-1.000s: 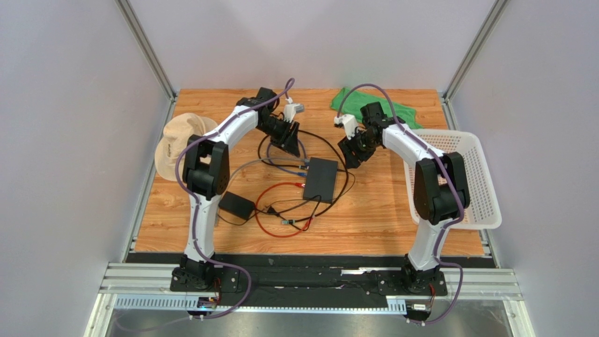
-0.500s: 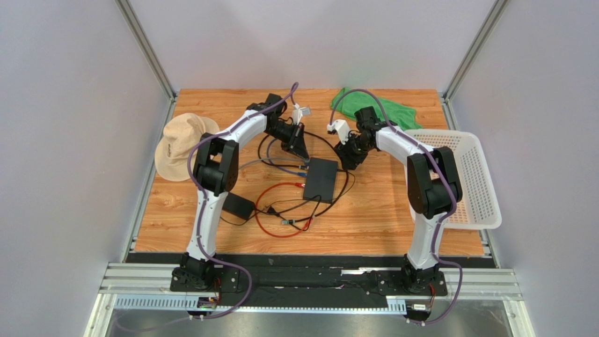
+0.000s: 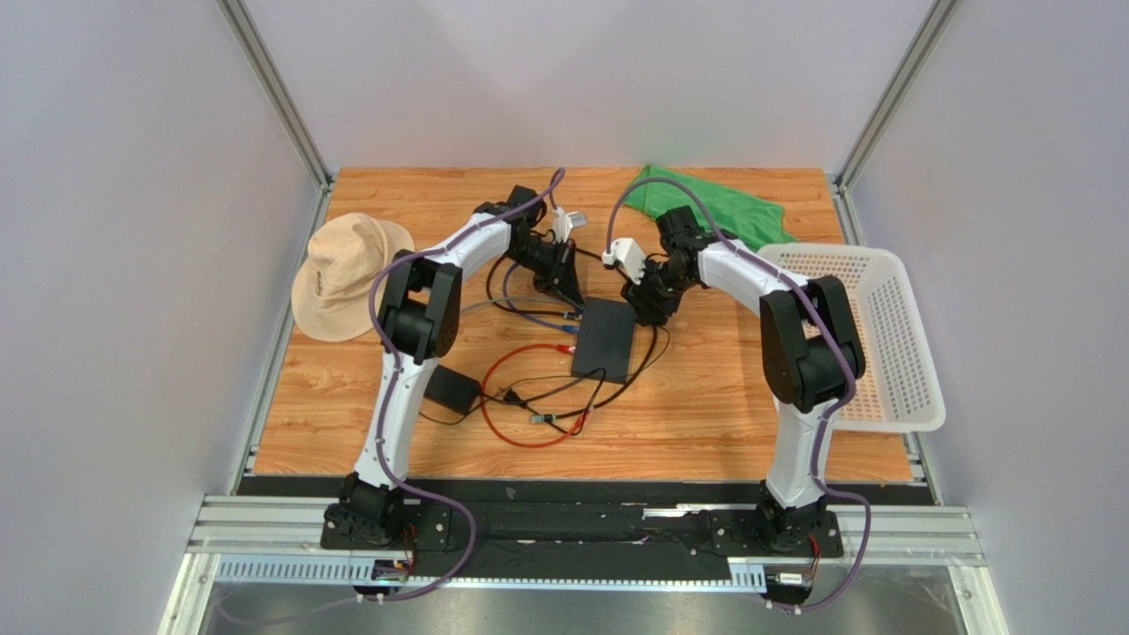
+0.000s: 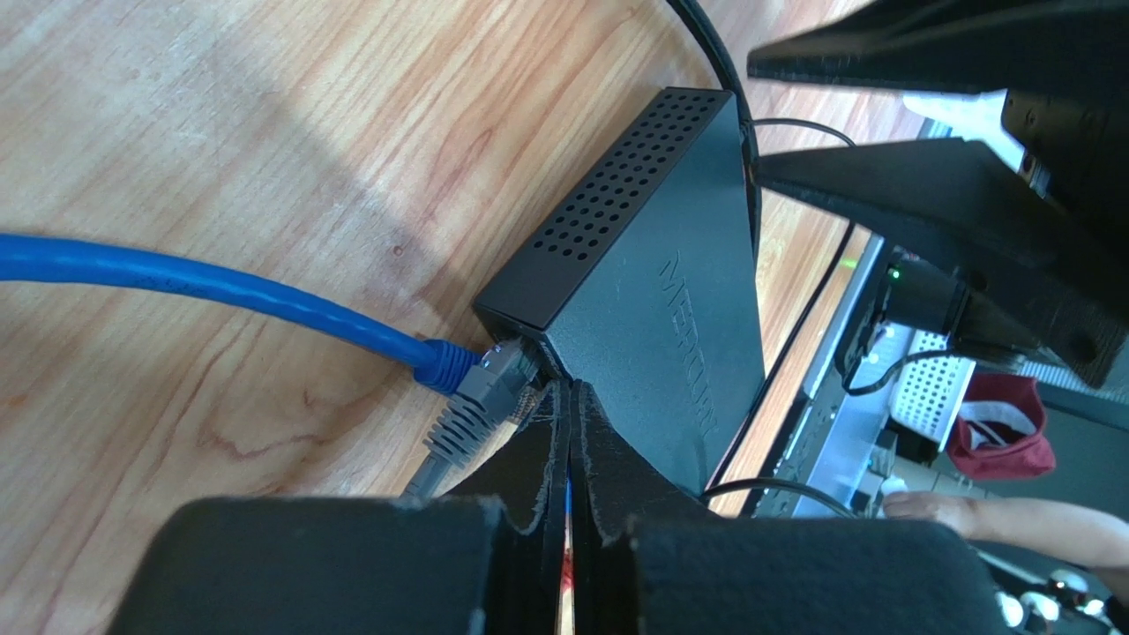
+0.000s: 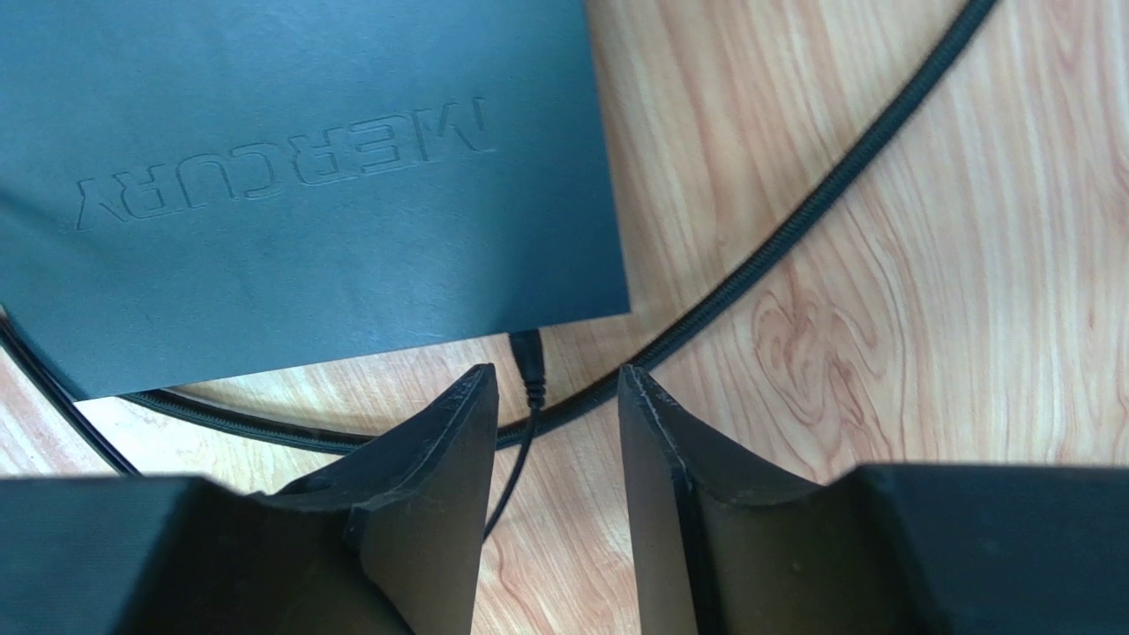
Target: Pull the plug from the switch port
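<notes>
Top view: the switch [image 3: 606, 339] is lying flat mid-table, on the wooden table [image 3: 716, 410], with both arms reaching in over its far end. The left gripper [image 3: 563, 275] is hanging at the far-left corner and the right gripper [image 3: 649, 299] at the far-right corner. From up here neither jaw state is showing, and the plugs are too small to sort out.

Left wrist view is filling that in. The two fingers are lying together, nothing visibly caught between them, tips just beside the switch's corner. A blue plug [image 4: 448, 365] and a grey plug [image 4: 480, 401] are sitting side by side in that edge.

Right wrist view: the fingers are standing apart, straddling a thin black plug [image 5: 529, 355] that is seated in the switch's edge but not touching it. A thick braided cable [image 5: 795, 225] is curving past on the wood — only this view is showing it closely.

Which socket is the one meant, I cannot tell.

Also around: a hat [image 3: 338, 271] at left, a green cloth [image 3: 702, 201] far, a white basket [image 3: 914, 397] at right, and an adapter brick [image 3: 448, 388] nearer left.
</notes>
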You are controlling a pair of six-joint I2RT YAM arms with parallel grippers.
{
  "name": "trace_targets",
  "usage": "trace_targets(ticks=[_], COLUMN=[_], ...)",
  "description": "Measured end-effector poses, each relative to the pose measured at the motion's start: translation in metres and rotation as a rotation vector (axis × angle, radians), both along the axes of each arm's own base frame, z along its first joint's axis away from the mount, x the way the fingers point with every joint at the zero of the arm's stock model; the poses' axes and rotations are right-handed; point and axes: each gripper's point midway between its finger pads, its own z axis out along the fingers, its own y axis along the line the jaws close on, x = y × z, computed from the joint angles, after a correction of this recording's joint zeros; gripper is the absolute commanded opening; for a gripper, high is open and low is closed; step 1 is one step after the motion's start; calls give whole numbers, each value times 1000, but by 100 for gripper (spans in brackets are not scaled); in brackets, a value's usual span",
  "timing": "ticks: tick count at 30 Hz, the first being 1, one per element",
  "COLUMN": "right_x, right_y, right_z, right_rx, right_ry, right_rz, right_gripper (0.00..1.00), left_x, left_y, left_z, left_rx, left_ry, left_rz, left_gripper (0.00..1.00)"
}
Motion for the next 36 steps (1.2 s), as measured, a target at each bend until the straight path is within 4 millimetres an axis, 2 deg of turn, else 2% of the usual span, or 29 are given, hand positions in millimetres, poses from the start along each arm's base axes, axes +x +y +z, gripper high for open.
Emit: trace_targets(ticks=[11, 21, 27, 36], right_x=[-14, -15, -15, -7], right_y=[10, 10, 9, 6], right_z=[-12, -14, -14, -20], right_rx=[-21, -32, -37, -69], right_ry=[35, 36, 33, 12], right_rz=[69, 76, 75, 45], right_gripper=[32, 30, 30, 26], left_x=[0, -5, 0, 4], left_y=[-1, -14, -12, -14], left_z=[2, 27, 5, 6], left_rx=[-12, -175, -93, -93], left_ry=[4, 32, 51, 58], left_rz=[0, -47, -2, 8], left_gripper=[0, 0, 0, 0])
